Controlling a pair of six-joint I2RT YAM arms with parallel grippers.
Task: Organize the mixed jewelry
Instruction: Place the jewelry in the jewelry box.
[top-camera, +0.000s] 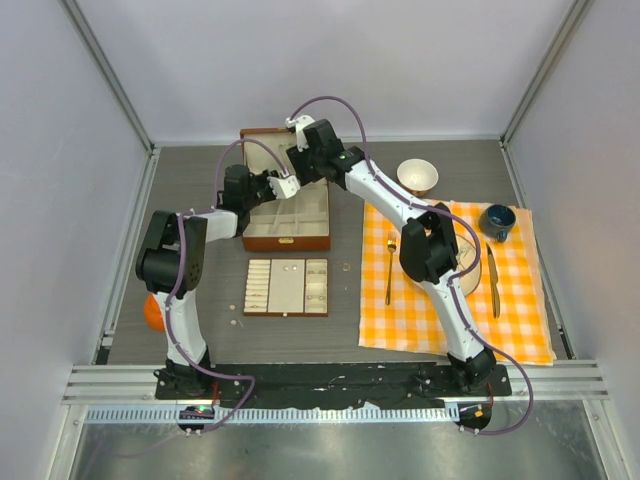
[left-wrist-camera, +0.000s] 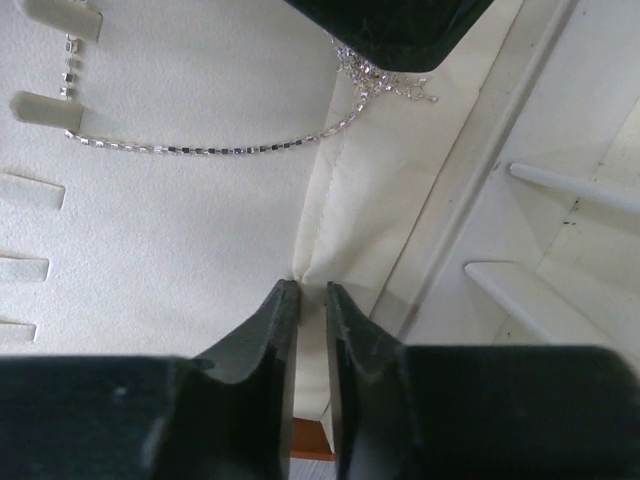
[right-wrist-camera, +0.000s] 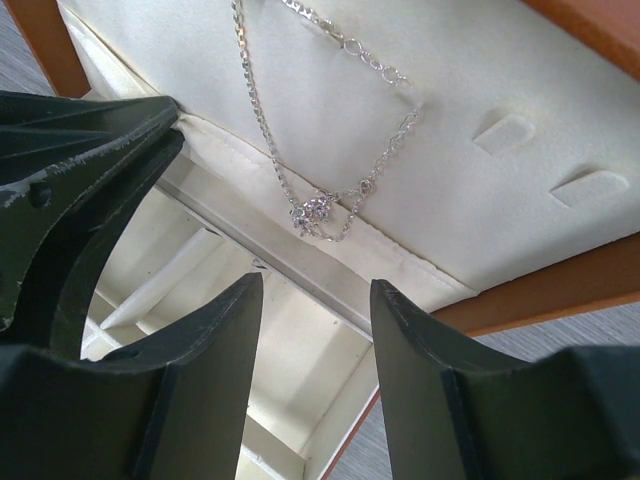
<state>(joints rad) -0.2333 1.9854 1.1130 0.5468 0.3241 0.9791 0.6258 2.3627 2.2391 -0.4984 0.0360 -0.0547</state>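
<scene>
A thin silvery chain necklace hangs on the cream lining of the brown wooden box's open lid. Its sparkly cluster rests near the hinge. My left gripper is shut to a narrow slit at the lining's fold, and I see nothing between the fingers. In the top view it is over the box. My right gripper is open and empty just short of the cluster, above the compartments. It is beside the lid. A small ring and tiny bits lie on the table.
A cream-lined tray lies in front of the box. To the right is an orange checked cloth with a gold fork, a knife and a blue cup. A white bowl stands behind it. An orange object sits far left.
</scene>
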